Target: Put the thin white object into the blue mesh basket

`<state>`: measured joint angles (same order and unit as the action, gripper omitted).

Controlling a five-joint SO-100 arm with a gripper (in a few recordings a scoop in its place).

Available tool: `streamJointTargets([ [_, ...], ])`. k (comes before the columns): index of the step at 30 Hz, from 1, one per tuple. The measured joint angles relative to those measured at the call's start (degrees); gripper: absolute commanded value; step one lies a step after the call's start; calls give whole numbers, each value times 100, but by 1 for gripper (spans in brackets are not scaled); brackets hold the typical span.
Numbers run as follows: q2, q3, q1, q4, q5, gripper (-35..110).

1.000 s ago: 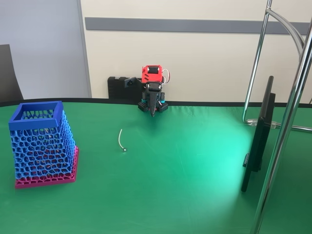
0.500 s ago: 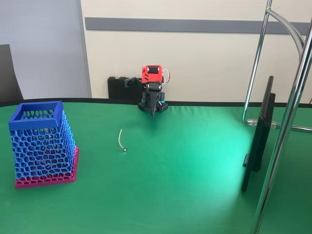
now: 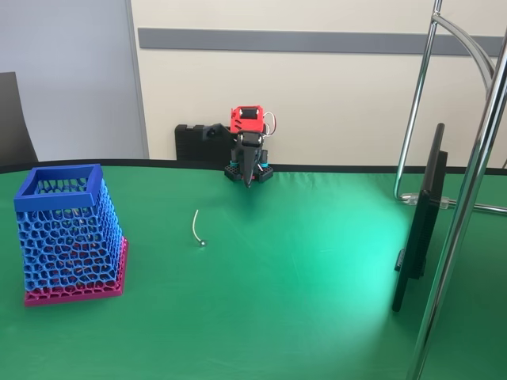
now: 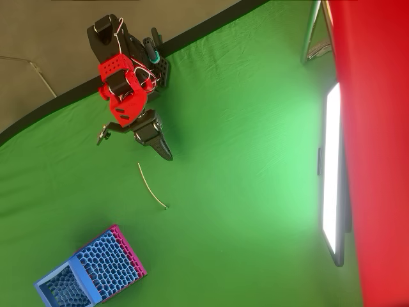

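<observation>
The thin white object [image 3: 196, 227] lies flat on the green table [image 3: 301, 277], alone, well apart from the blue mesh basket [image 3: 70, 233] which stands upright at the left in the fixed view. Nothing touches it. Your gripper [image 3: 249, 184] hangs at the far edge of the table, pointing down, with its jaws pressed together and holding nothing. Compared with one second ago I see almost no change: the arm has hardly moved. So the task is not yet started, I think; you must first open the jaws and reach toward the strand.
</observation>
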<state>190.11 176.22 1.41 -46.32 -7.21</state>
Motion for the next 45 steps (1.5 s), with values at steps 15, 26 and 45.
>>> streamJointTargets([
  [15, -1714, -1160, -9, 176, -800, 1],
  [26, -3823, -3384, 9, -105, -1802, 1],
  [45, -6899, -6820, -9, -2373, -4192, 1],
])
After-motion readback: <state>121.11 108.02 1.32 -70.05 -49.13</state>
